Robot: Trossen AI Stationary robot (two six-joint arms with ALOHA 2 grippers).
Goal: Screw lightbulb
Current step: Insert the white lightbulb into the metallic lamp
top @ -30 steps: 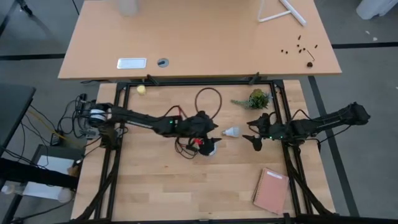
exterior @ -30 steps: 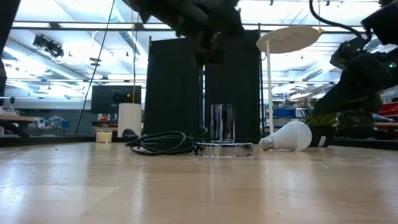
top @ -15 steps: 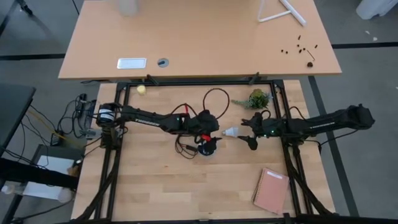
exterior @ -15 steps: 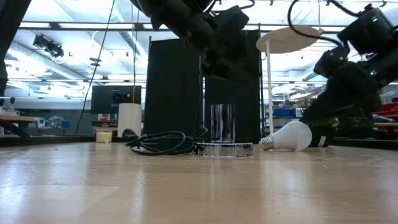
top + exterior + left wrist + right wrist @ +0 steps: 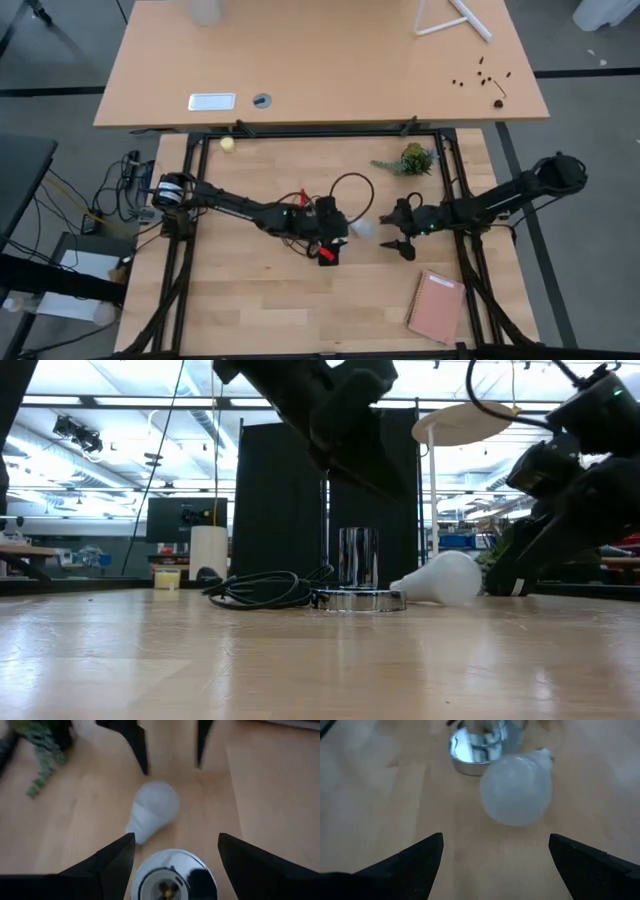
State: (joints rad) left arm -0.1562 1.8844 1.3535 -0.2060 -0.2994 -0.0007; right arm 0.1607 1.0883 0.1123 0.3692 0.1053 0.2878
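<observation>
White lightbulb (image 5: 363, 228) lies beside the empty silver socket (image 5: 358, 598); both hands released, left hand (image 5: 333, 240), right hand (image 5: 397, 234).

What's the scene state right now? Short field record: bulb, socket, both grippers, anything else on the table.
lightbulb: lying on its side on the table, unheld, screw base pointing toward the socket
socket: silver disc with black cord, standing beside the bulb, nothing screwed in
left gripper: open, hovering over the socket, empty
right gripper: open, facing the bulb's round end, not touching it
other items: small plant, pink notebook, yellowish cylinder
task status: bulb not yet picked up
</observation>
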